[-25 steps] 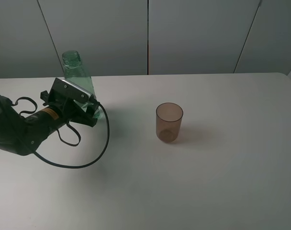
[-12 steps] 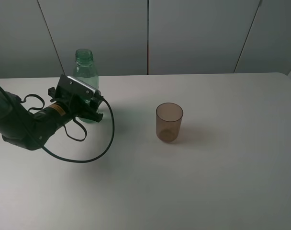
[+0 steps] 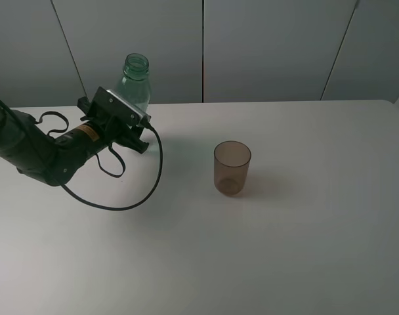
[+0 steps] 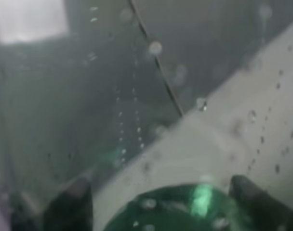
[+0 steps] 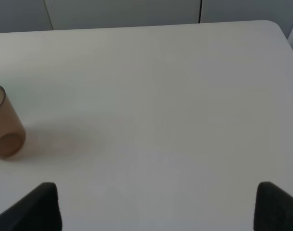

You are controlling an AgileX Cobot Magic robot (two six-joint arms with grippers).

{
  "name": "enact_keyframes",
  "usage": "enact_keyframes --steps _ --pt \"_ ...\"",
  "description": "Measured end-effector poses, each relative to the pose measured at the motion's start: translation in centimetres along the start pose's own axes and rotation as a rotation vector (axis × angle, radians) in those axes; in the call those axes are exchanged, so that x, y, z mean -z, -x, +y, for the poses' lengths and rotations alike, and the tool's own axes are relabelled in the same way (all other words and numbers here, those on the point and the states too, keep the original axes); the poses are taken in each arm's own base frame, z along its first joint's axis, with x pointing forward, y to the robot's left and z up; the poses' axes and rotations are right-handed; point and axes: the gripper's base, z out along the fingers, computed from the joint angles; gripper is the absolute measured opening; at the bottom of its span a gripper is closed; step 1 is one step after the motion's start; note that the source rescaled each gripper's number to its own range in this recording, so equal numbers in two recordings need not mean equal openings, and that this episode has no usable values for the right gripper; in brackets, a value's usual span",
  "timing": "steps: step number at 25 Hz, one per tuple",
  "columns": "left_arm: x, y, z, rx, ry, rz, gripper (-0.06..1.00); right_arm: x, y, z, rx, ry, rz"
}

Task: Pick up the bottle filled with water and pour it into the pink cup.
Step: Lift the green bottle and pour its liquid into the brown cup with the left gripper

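The green transparent bottle (image 3: 135, 77) stands upright at the back left, its open neck rising above my left gripper (image 3: 128, 134), which is shut on its lower body. The bottle's base is hidden behind the gripper. In the left wrist view the green bottle (image 4: 185, 207) fills the space between the two dark fingers (image 4: 69, 202), with water drops blurring the picture. The pink cup (image 3: 232, 167) stands upright at the table's middle, well right of the bottle, and also shows in the right wrist view (image 5: 3, 130). My right gripper (image 5: 158, 207) is open and empty.
The white table (image 3: 285, 249) ends at a grey panelled wall behind. A black cable (image 3: 144, 190) loops from the left arm over the table in front of the bottle. The right arm is out of the exterior high view.
My left gripper has carried the bottle up and to the right, toward the cup. The cup has not moved.
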Motion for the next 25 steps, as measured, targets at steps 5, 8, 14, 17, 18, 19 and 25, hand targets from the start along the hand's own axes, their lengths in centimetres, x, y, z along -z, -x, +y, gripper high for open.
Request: enact_keyframes --steps 5,8,14,17,18,19,25 --pt "-5.0 3.9 2.4 -0.11 -0.021 -0.177 0.04 0.0 0.0 0.0 0.0 0.0 0.0" --pt "-8.0 5.6 3.0 -0.205 -0.062 -0.246 0.03 0.0 0.0 0.0 0.0 0.0 0.0" --pt "-12.5 7.4 3.0 -0.423 -0.145 -0.347 0.03 0.0 0.0 0.0 0.0 0.0 0.0" --pt "-13.5 7.5 2.6 -0.516 -0.188 -0.382 0.03 0.0 0.0 0.0 0.0 0.0 0.0" --pt "-13.7 7.6 2.3 -0.541 -0.204 -0.395 0.03 0.0 0.0 0.0 0.0 0.0 0.0" --pt "-13.8 7.5 2.1 -0.57 -0.224 -0.403 0.03 0.0 0.0 0.0 0.0 0.0 0.0" --pt "-13.5 7.7 -0.1 -0.689 -0.335 -0.487 0.02 0.0 0.0 0.0 0.0 0.0 0.0"
